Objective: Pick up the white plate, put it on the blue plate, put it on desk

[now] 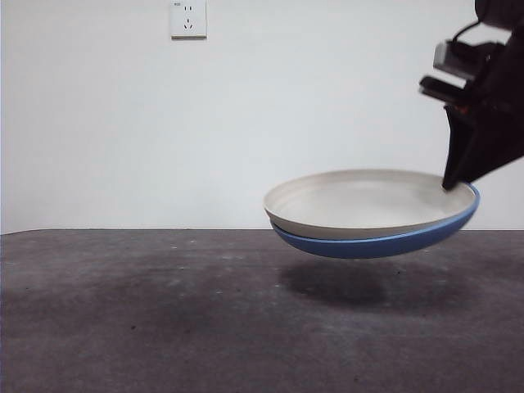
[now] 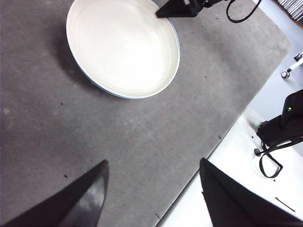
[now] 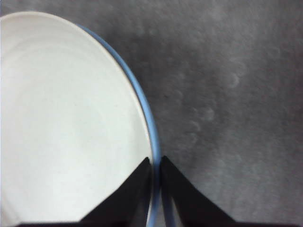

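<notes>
The right gripper (image 3: 155, 165) pinches the rims of the stacked plates, jaws nearly closed. The white plate (image 1: 368, 203) nests in the blue plate (image 1: 385, 242); both hang off its tips, tilted, above the desk (image 1: 164, 311). The stiff, slick pair is likely heavy for an edge grip and may slip. The left gripper (image 2: 151, 189) waits wide open, empty.
</notes>
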You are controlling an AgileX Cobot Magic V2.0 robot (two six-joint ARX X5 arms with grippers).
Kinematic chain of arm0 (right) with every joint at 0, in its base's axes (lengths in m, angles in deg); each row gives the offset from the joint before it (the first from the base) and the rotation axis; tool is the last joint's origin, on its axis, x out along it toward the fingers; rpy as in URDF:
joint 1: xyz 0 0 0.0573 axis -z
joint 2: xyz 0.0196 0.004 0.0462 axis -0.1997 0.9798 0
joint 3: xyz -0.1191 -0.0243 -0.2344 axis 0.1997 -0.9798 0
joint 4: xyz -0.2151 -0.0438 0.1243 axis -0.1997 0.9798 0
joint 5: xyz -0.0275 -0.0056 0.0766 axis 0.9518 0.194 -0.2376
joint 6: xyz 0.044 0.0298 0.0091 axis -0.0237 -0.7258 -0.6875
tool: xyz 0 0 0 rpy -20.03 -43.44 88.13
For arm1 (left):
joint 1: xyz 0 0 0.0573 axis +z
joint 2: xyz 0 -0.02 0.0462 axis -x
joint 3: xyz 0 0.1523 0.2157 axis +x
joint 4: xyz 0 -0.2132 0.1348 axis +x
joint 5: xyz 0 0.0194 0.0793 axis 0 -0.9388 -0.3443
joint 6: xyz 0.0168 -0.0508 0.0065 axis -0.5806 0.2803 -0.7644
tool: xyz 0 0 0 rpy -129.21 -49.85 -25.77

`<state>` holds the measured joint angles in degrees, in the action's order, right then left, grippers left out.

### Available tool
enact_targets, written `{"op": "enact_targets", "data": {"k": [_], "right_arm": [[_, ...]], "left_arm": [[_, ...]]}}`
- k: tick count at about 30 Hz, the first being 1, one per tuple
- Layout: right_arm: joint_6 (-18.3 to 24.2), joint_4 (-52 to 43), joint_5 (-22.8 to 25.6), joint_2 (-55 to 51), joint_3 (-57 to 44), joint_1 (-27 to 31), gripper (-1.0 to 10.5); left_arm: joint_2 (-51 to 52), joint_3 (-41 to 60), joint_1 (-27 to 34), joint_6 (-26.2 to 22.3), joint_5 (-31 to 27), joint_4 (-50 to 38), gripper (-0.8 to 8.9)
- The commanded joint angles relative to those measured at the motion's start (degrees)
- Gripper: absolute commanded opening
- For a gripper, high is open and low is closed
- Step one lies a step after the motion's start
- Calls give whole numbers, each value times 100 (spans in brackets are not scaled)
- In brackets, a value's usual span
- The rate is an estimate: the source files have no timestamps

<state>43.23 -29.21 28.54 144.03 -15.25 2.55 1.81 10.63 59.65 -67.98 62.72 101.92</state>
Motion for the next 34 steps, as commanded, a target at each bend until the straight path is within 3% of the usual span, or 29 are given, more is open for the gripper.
{"op": "enact_targets", "data": {"k": [1, 13, 19, 34], "right_arm": [[-236, -107, -55, -35, 85, -170, 10], [-1119, -1049, 0, 192, 87, -1088, 10], [-1482, -1510, -4, 667, 90, -1257, 10], [-1790, -2079, 11, 1869, 94, -1427, 10]], "left_arm": [[-52, -48, -31, -94, 26, -46, 312], [-52, -48, -31, -94, 26, -46, 312], [-52, -48, -31, -94, 26, -44, 312], [-52, -48, -31, -94, 26, -46, 312]]}}
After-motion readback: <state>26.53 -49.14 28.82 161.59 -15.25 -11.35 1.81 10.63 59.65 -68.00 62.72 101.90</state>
